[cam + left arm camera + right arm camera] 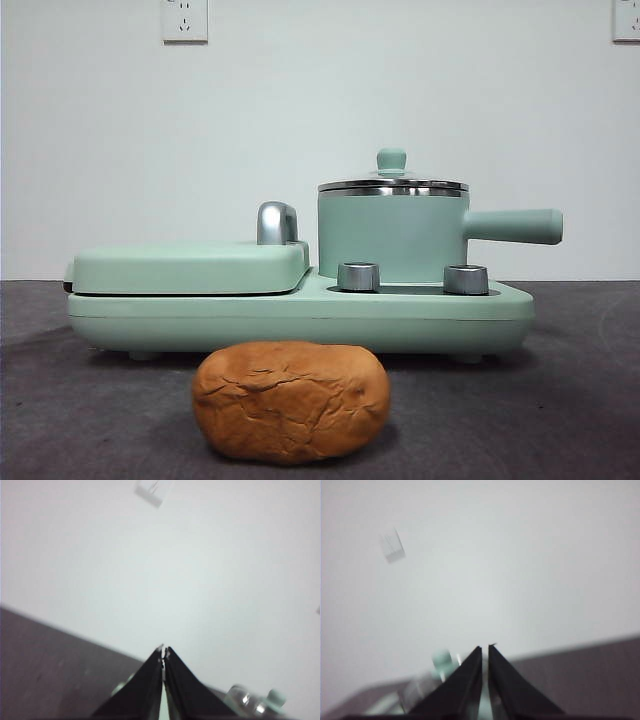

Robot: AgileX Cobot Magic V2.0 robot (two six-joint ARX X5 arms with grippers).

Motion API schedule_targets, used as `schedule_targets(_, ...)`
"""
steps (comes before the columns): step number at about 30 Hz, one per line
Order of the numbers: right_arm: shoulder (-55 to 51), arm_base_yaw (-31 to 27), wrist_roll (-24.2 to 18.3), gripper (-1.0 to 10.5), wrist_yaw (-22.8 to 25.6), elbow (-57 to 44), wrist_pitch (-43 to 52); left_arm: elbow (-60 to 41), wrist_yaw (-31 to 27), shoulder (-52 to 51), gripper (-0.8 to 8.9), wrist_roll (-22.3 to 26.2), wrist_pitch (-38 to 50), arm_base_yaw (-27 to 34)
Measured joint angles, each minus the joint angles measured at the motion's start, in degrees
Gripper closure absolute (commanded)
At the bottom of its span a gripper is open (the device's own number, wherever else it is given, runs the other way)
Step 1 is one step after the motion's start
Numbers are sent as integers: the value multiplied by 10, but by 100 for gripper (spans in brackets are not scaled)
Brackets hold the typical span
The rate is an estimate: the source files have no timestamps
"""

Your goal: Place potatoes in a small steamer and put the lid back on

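The potato (290, 401), a large orange-brown oval lump with cracked skin, lies on the dark table in front of the appliance. The mint-green small steamer (392, 238) stands on the right side of the appliance base, its long handle (513, 226) pointing right. The glass lid (392, 184) with its green knob (391, 160) sits on the steamer. Neither arm shows in the front view. My left gripper (163, 651) is shut and empty, high above the table, with the lid's knob (276, 697) blurred beside it. My right gripper (484, 649) is also shut and empty, the knob (441, 658) well beyond its jaws.
The flat mint-green griddle part (188, 268) with a chrome handle (277, 222) fills the left of the appliance base (300, 315). Two chrome dials (359, 276) sit in front of the steamer. A white wall with sockets (185, 19) stands behind.
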Motion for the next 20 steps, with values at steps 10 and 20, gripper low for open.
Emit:
schedule_targets(10,5,0,8,931,0,98,-50,111,1,17,804,-59,-24,0)
schedule_targets(20,121,0,8,931,-50,289,-234,327,25,157,804,-16,-232,0)
